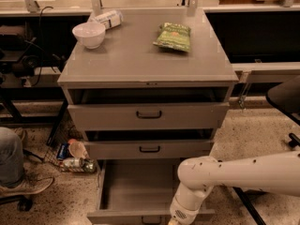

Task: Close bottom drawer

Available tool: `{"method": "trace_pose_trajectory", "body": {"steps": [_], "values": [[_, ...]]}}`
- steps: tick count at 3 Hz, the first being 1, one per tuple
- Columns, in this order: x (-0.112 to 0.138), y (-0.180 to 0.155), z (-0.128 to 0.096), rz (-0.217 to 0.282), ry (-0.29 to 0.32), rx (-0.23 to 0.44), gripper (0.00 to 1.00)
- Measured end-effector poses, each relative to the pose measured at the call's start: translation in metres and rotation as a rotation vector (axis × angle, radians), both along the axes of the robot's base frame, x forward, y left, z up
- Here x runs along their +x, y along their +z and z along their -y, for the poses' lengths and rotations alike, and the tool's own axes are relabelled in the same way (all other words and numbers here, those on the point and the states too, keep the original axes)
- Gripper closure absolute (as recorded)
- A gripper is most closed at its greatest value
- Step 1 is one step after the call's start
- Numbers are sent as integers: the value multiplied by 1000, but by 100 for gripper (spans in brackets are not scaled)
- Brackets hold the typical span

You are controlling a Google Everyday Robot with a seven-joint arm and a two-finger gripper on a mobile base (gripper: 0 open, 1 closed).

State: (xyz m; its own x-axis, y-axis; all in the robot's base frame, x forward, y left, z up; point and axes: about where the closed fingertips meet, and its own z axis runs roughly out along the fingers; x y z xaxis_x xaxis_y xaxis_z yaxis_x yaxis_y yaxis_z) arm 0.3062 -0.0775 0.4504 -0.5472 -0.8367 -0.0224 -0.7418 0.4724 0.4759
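Observation:
The bottom drawer (136, 191) of the grey cabinet is pulled far out, and its empty inside shows. Its low front panel (122, 217) lies at the bottom edge of the view, with the black handle just visible. The middle drawer (149, 149) and the top drawer (149, 115) are each slightly ajar. My white arm (243, 172) reaches in from the right and bends down at the wrist (185, 210) over the bottom drawer's right front corner. The gripper itself is below the frame edge, out of view.
On the cabinet top (140, 64) stand a white bowl (89, 34), a white packet (108, 18) and a green snack bag (173, 35). A person's leg and shoe (18, 182) are at the left. Bottles and rubbish (74, 156) lie on the floor beside the cabinet. A black chair (286, 97) is at the right.

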Motion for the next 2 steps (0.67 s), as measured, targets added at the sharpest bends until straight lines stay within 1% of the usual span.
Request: {"method": "trace_pose_trajectory", "body": {"steps": [1,2], "values": [[-1,0,0,-4,2,-1,97],[-1,-22,-7,-21,-1,16,100]]}}
